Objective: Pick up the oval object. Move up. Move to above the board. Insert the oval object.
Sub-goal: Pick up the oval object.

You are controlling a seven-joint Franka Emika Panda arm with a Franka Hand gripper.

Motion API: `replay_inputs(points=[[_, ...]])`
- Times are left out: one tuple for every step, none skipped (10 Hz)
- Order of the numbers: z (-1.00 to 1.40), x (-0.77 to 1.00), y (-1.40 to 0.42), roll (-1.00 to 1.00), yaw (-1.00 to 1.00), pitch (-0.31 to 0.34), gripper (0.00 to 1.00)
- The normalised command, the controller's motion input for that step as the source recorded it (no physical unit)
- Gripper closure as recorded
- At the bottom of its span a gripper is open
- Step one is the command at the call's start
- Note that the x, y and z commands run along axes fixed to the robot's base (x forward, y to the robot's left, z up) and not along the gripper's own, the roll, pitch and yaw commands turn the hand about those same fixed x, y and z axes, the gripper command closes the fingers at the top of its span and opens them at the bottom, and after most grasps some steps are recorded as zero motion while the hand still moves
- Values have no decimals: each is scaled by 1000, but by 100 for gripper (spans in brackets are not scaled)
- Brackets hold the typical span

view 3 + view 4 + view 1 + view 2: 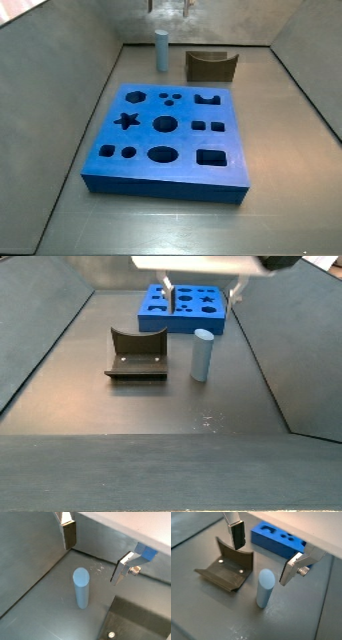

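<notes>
The oval object is a tall pale grey-blue peg standing upright on the grey floor; it shows in both wrist views (81, 587) (264, 588) and in both side views (160, 50) (202, 354). The gripper (95, 554) (263, 554) is open and empty, above the peg, with its fingers apart on either side and clear of the peg's top. In a side view the gripper (201, 291) hangs just over the peg; in a side view it (168, 12) is only partly in view. The bright-blue board (171, 135) (185, 308) (278, 541) lies flat beside the peg.
The dark fixture (228, 569) (210, 66) (138, 353) stands on the floor close to the peg. Grey walls enclose the floor (160, 406) on the sides.
</notes>
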Motion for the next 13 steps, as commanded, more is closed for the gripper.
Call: replay_inputs(points=[[-506, 0, 0, 0, -1000, -17, 0], [-509, 0, 0, 0, -1000, -16, 0], [-511, 0, 0, 0, -1000, -16, 0], [-509, 0, 0, 0, -1000, -14, 0], [-451, 0, 0, 0, -1000, 0, 0], [-283, 0, 0, 0, -631, 0, 0], [0, 74, 23, -46, 0, 29, 0], [-46, 0, 183, -184, 203, -3, 0], [-149, 0, 51, -171, 434, -11, 0], [-151, 0, 0, -157, 197, -53, 0], [-80, 0, -49, -54, 0, -41, 0], [-186, 43, -217, 0, -460, -57, 0], [-186, 43, -140, 0, -811, -9, 0]])
